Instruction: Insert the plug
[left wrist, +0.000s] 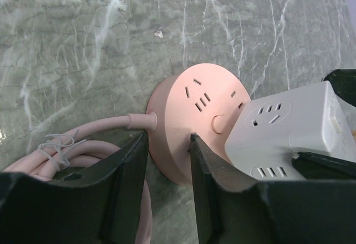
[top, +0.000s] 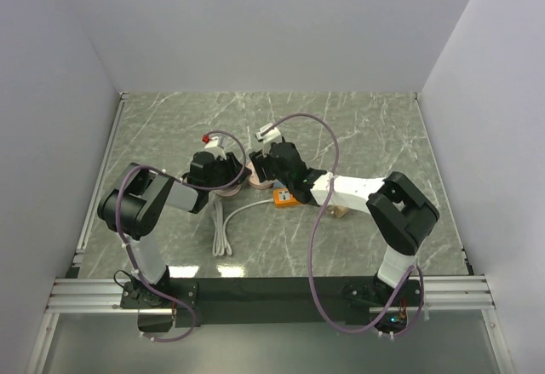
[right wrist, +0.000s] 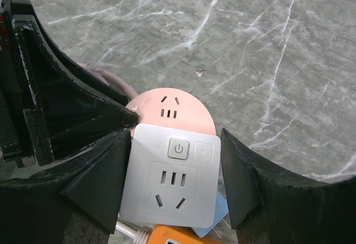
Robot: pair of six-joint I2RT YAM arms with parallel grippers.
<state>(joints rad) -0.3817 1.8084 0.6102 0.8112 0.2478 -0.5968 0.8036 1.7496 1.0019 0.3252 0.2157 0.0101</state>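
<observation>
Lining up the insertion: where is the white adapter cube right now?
Centre of the right wrist view, the white adapter cube is gripped by the right end effector, overlapping the near edge of the pink round socket.

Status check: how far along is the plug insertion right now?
Done: the left end effector appears to pinch the near rim of the pink round socket, and the right end effector grips the white adapter. In hand: the adapter sits over one side of the socket, overlapping its face. Left: seating it. The prongs are hidden, so count the insertion as unfinished.
</observation>
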